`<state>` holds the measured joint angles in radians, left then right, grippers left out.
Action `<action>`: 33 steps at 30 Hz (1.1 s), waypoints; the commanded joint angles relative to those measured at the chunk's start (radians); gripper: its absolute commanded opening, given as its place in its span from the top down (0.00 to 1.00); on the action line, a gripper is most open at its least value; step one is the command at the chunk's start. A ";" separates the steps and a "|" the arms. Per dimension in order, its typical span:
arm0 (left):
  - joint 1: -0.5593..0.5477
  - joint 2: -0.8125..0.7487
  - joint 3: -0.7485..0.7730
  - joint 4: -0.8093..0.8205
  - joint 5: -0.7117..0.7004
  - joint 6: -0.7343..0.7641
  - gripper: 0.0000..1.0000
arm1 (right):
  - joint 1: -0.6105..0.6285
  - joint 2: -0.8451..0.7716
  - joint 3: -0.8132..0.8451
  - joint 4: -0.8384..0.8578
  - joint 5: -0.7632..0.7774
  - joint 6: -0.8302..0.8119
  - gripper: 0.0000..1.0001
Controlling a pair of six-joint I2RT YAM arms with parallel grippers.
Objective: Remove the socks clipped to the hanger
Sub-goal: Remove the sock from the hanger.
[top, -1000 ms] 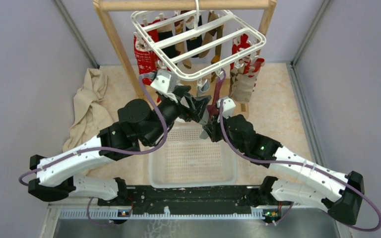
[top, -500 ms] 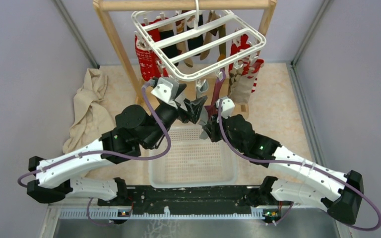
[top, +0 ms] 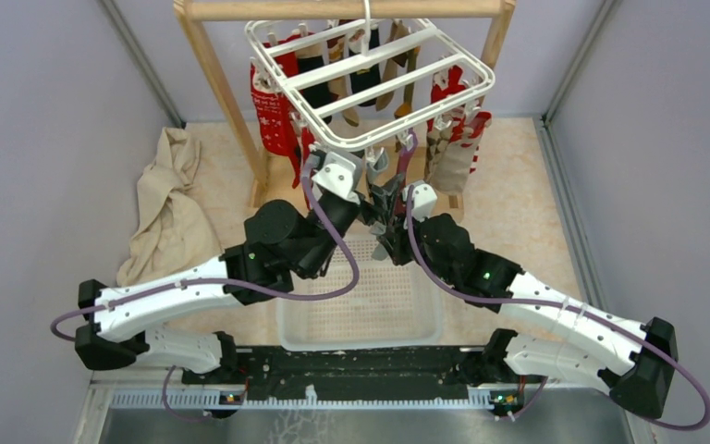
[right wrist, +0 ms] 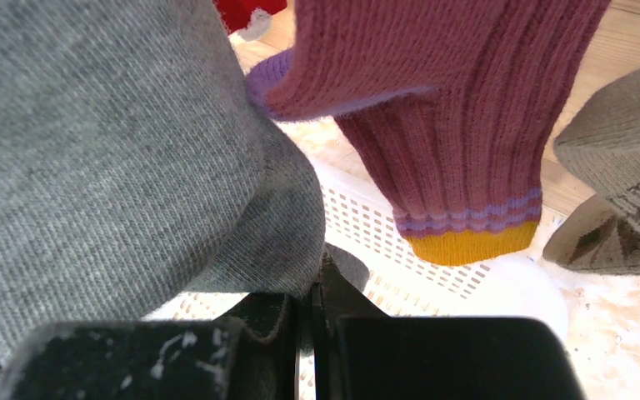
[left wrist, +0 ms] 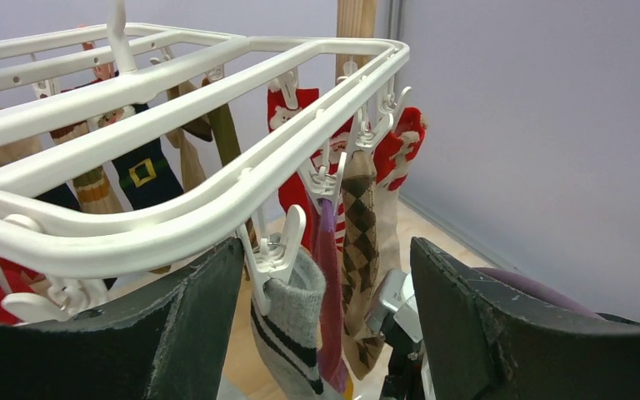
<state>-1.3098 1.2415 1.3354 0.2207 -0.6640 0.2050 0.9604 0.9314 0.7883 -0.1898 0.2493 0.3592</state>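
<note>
The white slatted hanger (left wrist: 175, 217) hangs from a wooden bar, with several socks clipped round its edge. At the near rim a white clip (left wrist: 277, 250) holds a grey sock (left wrist: 300, 325) with black stripes. My left gripper (left wrist: 327, 247) is open, its fingers on either side of that clip and the sock's cuff, apart from both. Lower down, my right gripper (right wrist: 312, 312) is shut on the grey sock's (right wrist: 133, 150) lower end. A magenta sock (right wrist: 442, 125) with a yellow toe and an argyle brown sock (left wrist: 358, 225) hang just beside it.
A white mesh basket (top: 361, 296) sits on the floor under both grippers. The wooden frame's post (top: 217, 83) stands left of the hanger. A beige cloth (top: 171, 199) lies crumpled at the left. Grey walls close in on both sides.
My left arm has swung slightly right, turning its open gripper a little under the hanger's near rim and round the grey sock's clip. The right arm has kept its grip and place.
</note>
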 commanded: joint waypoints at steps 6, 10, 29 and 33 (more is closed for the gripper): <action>-0.031 0.048 0.005 0.161 -0.120 0.135 0.21 | 0.013 -0.009 0.049 0.038 0.002 -0.011 1.00; -0.031 0.034 -0.009 0.194 -0.136 0.153 0.21 | 0.014 -0.010 0.045 0.040 -0.002 -0.011 1.00; -0.029 -0.064 -0.126 0.260 -0.129 0.107 0.01 | 0.013 -0.017 0.022 0.050 -0.008 0.000 1.00; -0.029 -0.088 -0.144 0.238 -0.102 0.076 0.01 | 0.013 -0.014 0.014 0.056 -0.011 0.003 1.00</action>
<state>-1.3338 1.1938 1.2106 0.4484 -0.7959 0.3325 0.9604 0.9310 0.7872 -0.1871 0.2386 0.3599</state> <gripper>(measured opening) 0.987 0.025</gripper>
